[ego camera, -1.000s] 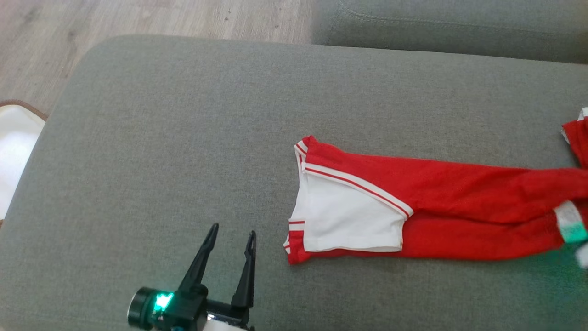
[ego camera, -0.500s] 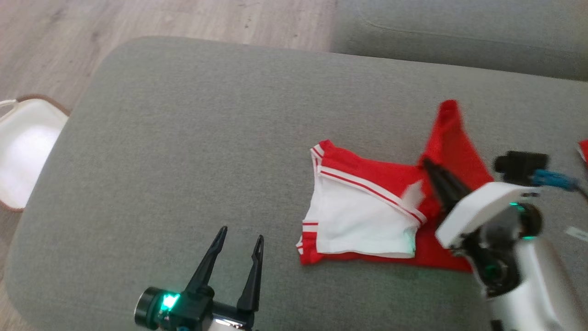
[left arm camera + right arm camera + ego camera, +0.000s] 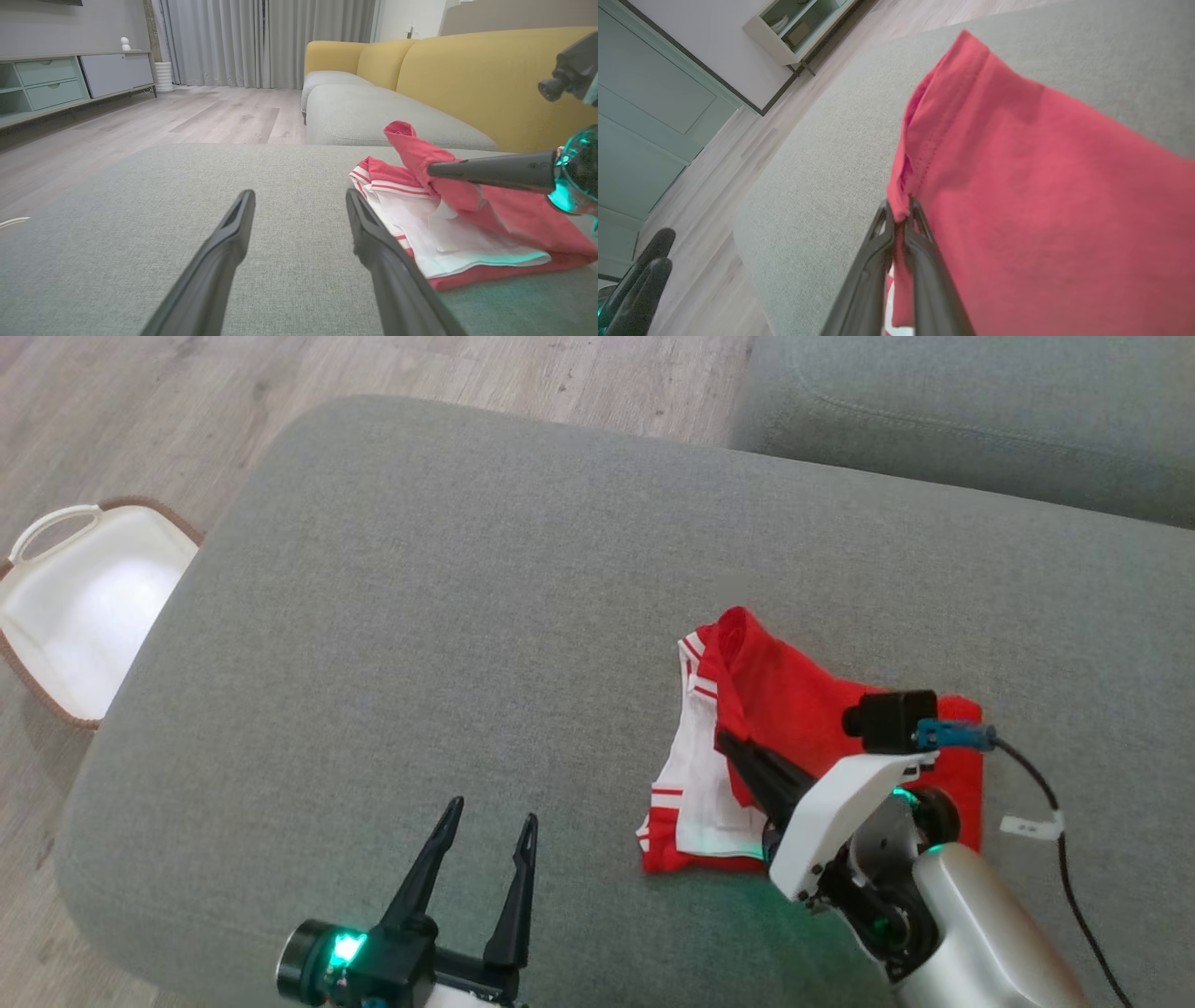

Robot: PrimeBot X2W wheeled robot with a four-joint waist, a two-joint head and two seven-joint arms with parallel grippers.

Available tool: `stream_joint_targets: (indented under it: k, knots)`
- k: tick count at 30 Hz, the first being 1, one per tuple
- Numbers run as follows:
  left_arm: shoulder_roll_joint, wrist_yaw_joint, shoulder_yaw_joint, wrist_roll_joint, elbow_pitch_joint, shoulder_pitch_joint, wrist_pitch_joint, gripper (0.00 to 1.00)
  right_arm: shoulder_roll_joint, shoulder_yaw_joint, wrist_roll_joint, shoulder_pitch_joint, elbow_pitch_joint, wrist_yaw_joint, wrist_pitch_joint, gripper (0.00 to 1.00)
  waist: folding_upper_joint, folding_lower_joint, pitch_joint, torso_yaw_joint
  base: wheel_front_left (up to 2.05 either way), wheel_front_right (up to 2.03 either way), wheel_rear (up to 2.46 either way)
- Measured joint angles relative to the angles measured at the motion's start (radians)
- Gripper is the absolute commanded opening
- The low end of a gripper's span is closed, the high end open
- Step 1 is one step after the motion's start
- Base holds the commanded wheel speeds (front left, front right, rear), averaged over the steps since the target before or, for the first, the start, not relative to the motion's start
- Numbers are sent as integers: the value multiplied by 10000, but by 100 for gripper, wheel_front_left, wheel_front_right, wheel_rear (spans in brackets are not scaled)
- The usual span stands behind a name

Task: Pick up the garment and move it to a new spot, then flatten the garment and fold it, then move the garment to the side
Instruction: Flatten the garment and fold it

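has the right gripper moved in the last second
Yes: the right gripper, shut on the garment, has carried its red end left across the cushion, over the unmoved white panel.

ottoman (image 3: 467,616): grey woven cloth, coarse, matt.
garment (image 3: 803,700) on ottoman: red and white soft knit cloth, matt.
floor (image 3: 140,411) beyond ottoman: pale wood-look planks, faint sheen.
basket (image 3: 93,607) beside ottoman: white inside, brown woven rim.
left gripper (image 3: 494,809): dark matt plastic.
right arm shell (image 3: 831,812): glossy white plastic.

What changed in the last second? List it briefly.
The right gripper, fingers shut on one end of the red garment, carried that end leftward over the white part, folding the stretched-out cloth over itself. The left gripper stayed open and idle over the cushion.
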Motion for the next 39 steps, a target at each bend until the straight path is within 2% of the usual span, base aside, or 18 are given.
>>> stream_joint_targets:
  k: [1, 2, 8, 13, 17, 23, 27, 32, 39]
  knots:
    - [-33, 0, 44, 12, 0, 0, 0, 100, 0, 155, 132, -7, 188, -2, -186, 15, 0, 1, 38, 17, 0, 0, 0]
    - [-48, -2, 56, 12, 0, 0, 0, 100, 0, 228, 240, -12, 270, -2, -307, 100, 0, 1, 45, 13, 0, 0, 0]
    - [-100, -75, 155, 54, 81, 9, 0, 100, 19, 493, 604, -222, 318, 0, -1131, 100, 0, 1, -81, -159, 0, 0, 0]
    - [-104, -59, 378, 56, 100, 229, 0, 100, -368, 127, -190, -90, -105, 0, -2491, 100, 0, 1, -448, -464, 0, 0, 0]
    - [-98, 107, 711, -98, 50, 659, 0, 100, -1116, -644, -832, 552, -314, 0, -3902, 100, 0, -1, -816, -844, 0, 0, 0]
    - [-48, 493, 1177, 17, -307, 871, 0, 100, -1356, -1987, -1864, 1868, -401, -2, -5892, 100, 0, -1, -1290, -1416, 0, 0, 0]
    - [-46, 558, 1360, 119, -477, 1241, 0, 100, -1371, -2240, -2792, 2855, -602, 0, -6236, 100, 0, -1, -1631, -1676, 0, 0, 0]
    - [-35, 554, 1367, 360, -571, 1859, 0, 100, -1174, -2403, -3292, 4252, -846, -2, -6295, 100, 0, -2, -1952, -1905, 0, 0, 0]
    - [-40, 504, 1446, 360, -460, 2093, 0, 100, -788, -2483, -3662, 4674, -1195, 0, -6297, 100, 0, -1, -2148, -2127, 0, 0, 0]
